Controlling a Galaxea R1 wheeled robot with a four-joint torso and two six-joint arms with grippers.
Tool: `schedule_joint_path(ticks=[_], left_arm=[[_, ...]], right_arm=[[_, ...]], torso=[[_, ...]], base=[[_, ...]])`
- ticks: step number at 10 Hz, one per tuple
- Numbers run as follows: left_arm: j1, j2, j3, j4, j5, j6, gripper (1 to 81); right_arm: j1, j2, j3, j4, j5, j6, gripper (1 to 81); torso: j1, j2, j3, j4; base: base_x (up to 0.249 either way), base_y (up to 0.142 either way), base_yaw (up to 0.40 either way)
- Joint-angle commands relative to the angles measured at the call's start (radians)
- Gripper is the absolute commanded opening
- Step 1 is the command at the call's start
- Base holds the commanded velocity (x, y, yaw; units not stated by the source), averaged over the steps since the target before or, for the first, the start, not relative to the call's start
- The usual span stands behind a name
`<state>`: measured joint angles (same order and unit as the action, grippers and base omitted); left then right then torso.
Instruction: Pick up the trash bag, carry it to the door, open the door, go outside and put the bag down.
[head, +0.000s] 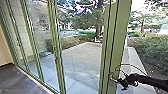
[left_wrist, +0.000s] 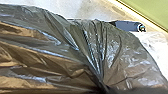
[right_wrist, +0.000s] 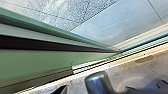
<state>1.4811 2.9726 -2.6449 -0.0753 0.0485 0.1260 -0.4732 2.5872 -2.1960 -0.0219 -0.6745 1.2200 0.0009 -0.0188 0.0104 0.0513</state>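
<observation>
The trash bag (left_wrist: 62, 55) is cut off, the right gripper (head: 115, 80) blurred.

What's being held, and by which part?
Left gripper: the trash bag, by its gathered, pleated film. Right gripper is at the green door frame; grip unclear.

The green post (head: 120, 37) stands upright close before the right tool (head: 115, 80) and obstructs the straight way there. On the left, green frames (head: 53, 27) divide the passage. Beyond them, the paving (head: 80, 58) offers wide room, bordered by the hedge (head: 152, 47) on the right
</observation>
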Motion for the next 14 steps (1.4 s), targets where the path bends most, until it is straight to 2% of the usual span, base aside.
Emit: schedule_joint_path(ticks=[1,2,3,4,8,11,14], left_arm=[[-0.055,-0.001,0.003,-0.008,0.057,-0.002,1.0],[-0.055,-0.002,0.003,-0.008,0.057,0.0,1.0],[-0.055,-0.003,0.003,-0.009,0.056,-0.002,1.0],[-0.055,-0.003,0.003,-0.009,0.057,-0.002,1.0],[-0.051,-0.001,0.002,-0.009,0.057,-0.002,1.0],[-0.049,-0.001,0.003,-0.009,0.057,-0.002,1.0],[-0.047,-0.003,0.003,-0.009,0.057,-0.002,1.0]], right_arm=[[0.0,0.05,0.021,0.006,-0.049,-0.022,81.1],[-0.023,0.038,0.045,0.013,0.031,-0.022,81.1],[-0.04,0.036,0.067,0.016,0.08,-0.022,81.1],[-0.045,0.049,0.064,0.016,0.092,-0.02,81.1],[-0.077,0.104,0.039,-0.001,0.092,-0.02,81.1],[-0.112,0.197,-0.029,-0.055,0.081,-0.019,81.1],[-0.157,0.245,-0.066,-0.059,0.088,-0.022,81.1]], torso=[[0.0,0.0,0.0,0.0],[0.0,0.0,0.0,0.0],[0.0,0.0,0.0,0.0],[0.0,0.0,0.0,0.0],[0.0,0.0,0.001,-0.001],[0.0,-0.001,0.001,-0.002],[-0.001,-0.001,0.002,-0.003]], base=[[0.0,0.0,0.0],[0.0,0.0,0.0],[0.0,0.0,0.0],[0.0,0.0,0.0],[0.0,0.0,0.0],[0.0,0.0,0.0],[0.0,0.0,0.0]])
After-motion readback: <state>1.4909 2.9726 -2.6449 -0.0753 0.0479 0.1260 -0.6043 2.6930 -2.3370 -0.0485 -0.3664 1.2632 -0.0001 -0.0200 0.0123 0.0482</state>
